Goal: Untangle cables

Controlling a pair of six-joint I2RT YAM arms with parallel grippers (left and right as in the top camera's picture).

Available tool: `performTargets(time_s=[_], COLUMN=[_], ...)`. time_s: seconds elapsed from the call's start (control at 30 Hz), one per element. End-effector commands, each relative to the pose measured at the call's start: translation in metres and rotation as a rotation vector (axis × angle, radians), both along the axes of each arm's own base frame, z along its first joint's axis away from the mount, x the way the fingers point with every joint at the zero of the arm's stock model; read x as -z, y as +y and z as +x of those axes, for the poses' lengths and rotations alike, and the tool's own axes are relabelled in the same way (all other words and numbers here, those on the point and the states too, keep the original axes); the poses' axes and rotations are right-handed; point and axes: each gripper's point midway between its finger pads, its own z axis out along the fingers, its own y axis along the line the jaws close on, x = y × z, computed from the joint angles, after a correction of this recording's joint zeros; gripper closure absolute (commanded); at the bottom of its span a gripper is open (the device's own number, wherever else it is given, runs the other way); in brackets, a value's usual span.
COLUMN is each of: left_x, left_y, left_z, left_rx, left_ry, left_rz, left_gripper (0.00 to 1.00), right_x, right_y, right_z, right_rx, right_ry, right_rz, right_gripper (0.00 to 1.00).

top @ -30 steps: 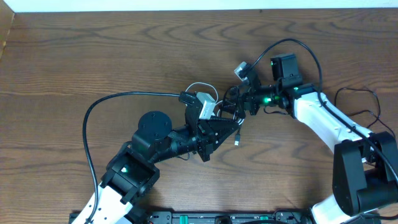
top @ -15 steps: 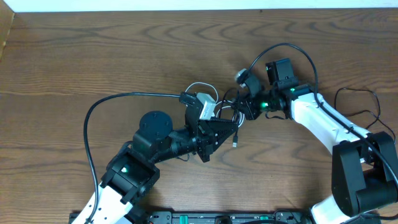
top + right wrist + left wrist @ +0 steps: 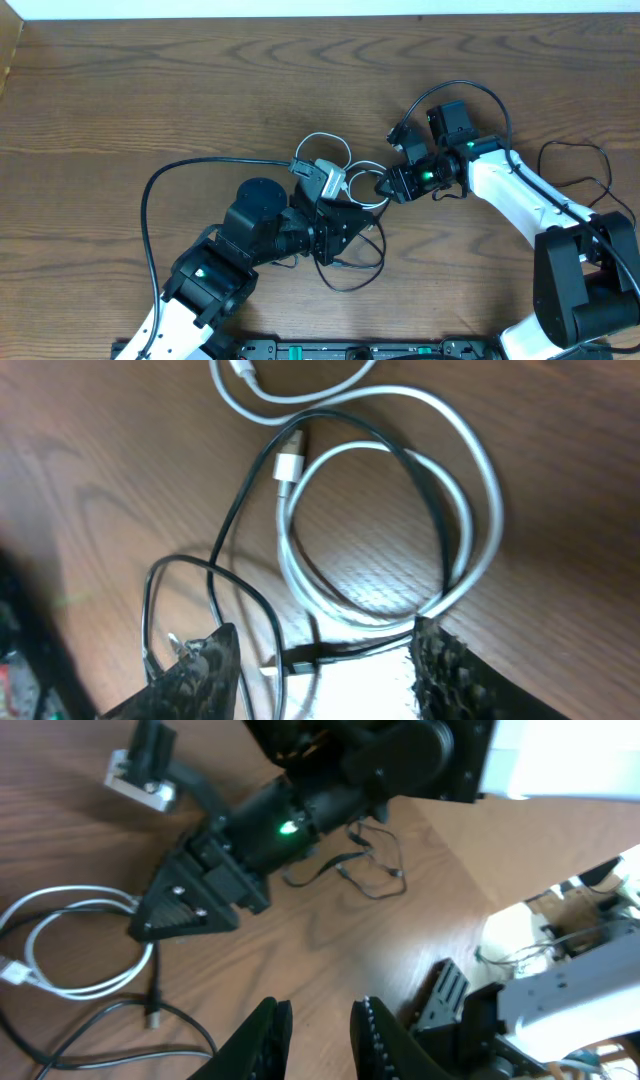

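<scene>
Left gripper has its two fingers a little apart, and nothing is between them. It hangs over the wood, just at 6 o'clock from the white cable. Right gripper has its fingers spread wide. Cable loops lie on the wood between them, and I cannot tell if the fingers touch the loops.

The biggest thing is the brown table. Seen from above, its far edge runs along 12 o'clock. A bit of its side edge shows up at 10 o'clock. From 9 o'clock round to 12 o'clock there is only wood, so that is the big open room. At 3 o'clock and 6 o'clock the arms fill the space.

There are two arms. The left arm comes in from 7 o'clock. The right arm comes in from 4 o'clock. Their two grippers sit close, nose to nose, near the middle.

One thick black wire bends out from the left arm toward 9 o'clock.

The cables lie in the middle of the table, between the two grippers. There is one white cable, curled in more than one loop. A thin black cable runs along the white loop and crosses it. More black loops lie at 6 o'clock from the white one. I cannot tell if the black loops are one cord or two.
</scene>
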Motion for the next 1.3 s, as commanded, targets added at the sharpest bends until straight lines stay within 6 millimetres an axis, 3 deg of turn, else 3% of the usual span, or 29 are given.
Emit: performTargets(time_s=[0.0,0.1,0.37,0.67,0.9,1.0,1.17,1.27], left_x=[0.002,0.011,0.056,0.067,0.068,0.074,0.088,0.091], left_y=[0.008,0.017,0.065,0.069,0.071,0.093,0.153,0.166], left_z=[0.01,0.018,0.035,0.032,0.033,0.04,0.045,0.045], left_rx=[-0.061,-0.125,-0.362,-0.361,-0.371,-0.481,-0.796,-0.836], left_ry=[-0.033,-0.028,0.026,0.059,0.055,0.046,0.114,0.143], left_rz=[0.042,0.09,0.343,0.385,0.392,0.474,0.604,0.623], left_gripper=[0.76,0.76,0.76,0.76,0.76,0.76,0.74,0.73], right_x=[-0.013,-0.011,0.0,0.026,0.046,0.054,0.069,0.071], right_y=[0.011,0.01,0.004,0.011,0.033,0.039,0.029,0.032], right_z=[-0.008,-0.017,-0.066,-0.1,-0.119,-0.127,-0.13,-0.133], right_rx=[0.007,0.004,-0.018,-0.082,-0.066,-0.066,0.018,0.013], right_ry=[0.046,0.089,0.288,0.325,0.331,0.315,0.264,0.24], right_rz=[0.075,0.074,-0.023,-0.132,-0.127,-0.169,-0.347,-0.378], right_gripper=[0.43,0.33,0.28,0.27,0.34,0.39,0.43,0.51])
